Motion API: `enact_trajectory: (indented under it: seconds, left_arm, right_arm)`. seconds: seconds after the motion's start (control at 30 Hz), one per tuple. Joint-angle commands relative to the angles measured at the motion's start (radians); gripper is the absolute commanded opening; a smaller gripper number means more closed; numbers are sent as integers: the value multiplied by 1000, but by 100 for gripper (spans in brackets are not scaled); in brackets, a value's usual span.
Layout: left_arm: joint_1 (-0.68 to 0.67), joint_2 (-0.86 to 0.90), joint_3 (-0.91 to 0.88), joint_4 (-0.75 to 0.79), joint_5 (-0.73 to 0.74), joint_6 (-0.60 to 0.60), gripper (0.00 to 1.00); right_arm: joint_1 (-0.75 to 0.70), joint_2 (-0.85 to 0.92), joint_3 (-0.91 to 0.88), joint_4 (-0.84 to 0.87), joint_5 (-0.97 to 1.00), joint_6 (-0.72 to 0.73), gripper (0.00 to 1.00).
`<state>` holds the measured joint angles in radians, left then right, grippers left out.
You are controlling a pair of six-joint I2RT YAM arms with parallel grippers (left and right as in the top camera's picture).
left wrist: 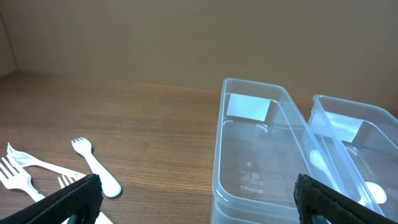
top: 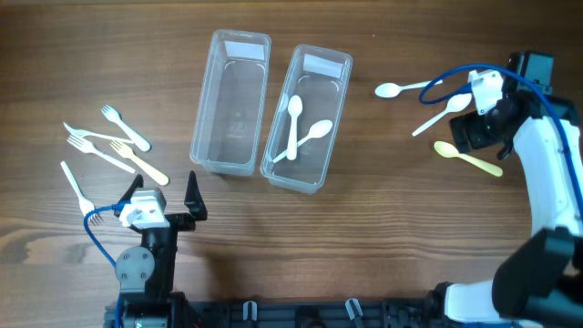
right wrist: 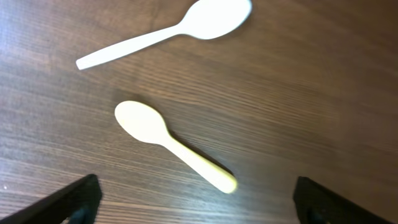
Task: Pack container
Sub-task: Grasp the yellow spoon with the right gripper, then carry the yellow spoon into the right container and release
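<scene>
Two clear plastic containers stand at the middle of the table: the left one (top: 231,102) is empty, the right one (top: 307,118) holds two white spoons (top: 299,128). Several plastic forks (top: 107,146) lie at the left. A yellow spoon (top: 467,158) and two white spoons (top: 407,88) lie at the right. My right gripper (top: 475,128) is open above the yellow spoon (right wrist: 173,145), whose handle points between the fingers (right wrist: 196,202). My left gripper (top: 164,196) is open and empty at the front left, facing the containers (left wrist: 261,155).
The forks show at the lower left of the left wrist view (left wrist: 93,171). One white spoon (right wrist: 180,28) lies just beyond the yellow one. Blue cables run along both arms.
</scene>
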<state>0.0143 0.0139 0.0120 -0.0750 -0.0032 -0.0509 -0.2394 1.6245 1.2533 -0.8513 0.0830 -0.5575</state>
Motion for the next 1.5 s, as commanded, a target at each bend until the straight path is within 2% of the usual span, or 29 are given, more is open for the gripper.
enact_trajectory:
  seconds: [0.0,0.37,0.5,0.6,0.63,0.7,0.93,1.03,1.1,1.23,1.33,1.47]
  left_arm:
    - [6,-7,-6,3,-10,-10,100]
    - [6,-7,-6,3,-10,-10,100]
    - [6,-7,-6,3,-10,-10,100]
    - [6,-7,-6,3,-10,-10,100]
    - [6,-7,-6,3,-10,-10,100]
    - [6,-7,-6,3,-10,-10,100]
    - [6,-7,-6,3,-10,-10,100]
    - [6,-7,-6,3,-10,-10,100]
    - [6,-7,-6,3,-10,-10,100]
    - [6,-7,-6,3,-10,-10,100]
    - [6,-7,-6,3,-10,-10,100]
    - [6,-7,-6,3,-10,-10,100]
  right_arm:
    - [-28,99,1,-5,-134,-132,89]
    - [-43,338,1,44,-99,-131,80]
    - [-44,381,1,67,-99,-131,74]
    - [-45,397,1,85,-100,-121,55]
    - [-45,397,1,89,-100,-120,45]
    - [-44,397,1,88,-100,-116,4]
    - [-40,393,5,56,-112,63,5]
    - [-33,385,51,-31,-128,163,4]
    - [-33,362,90,-80,-211,223,4]
    - [-33,232,92,-99,-306,403,4]
    - [-21,93,92,-131,-462,473,4]
    - [71,-61,91,-119,-610,570,4]
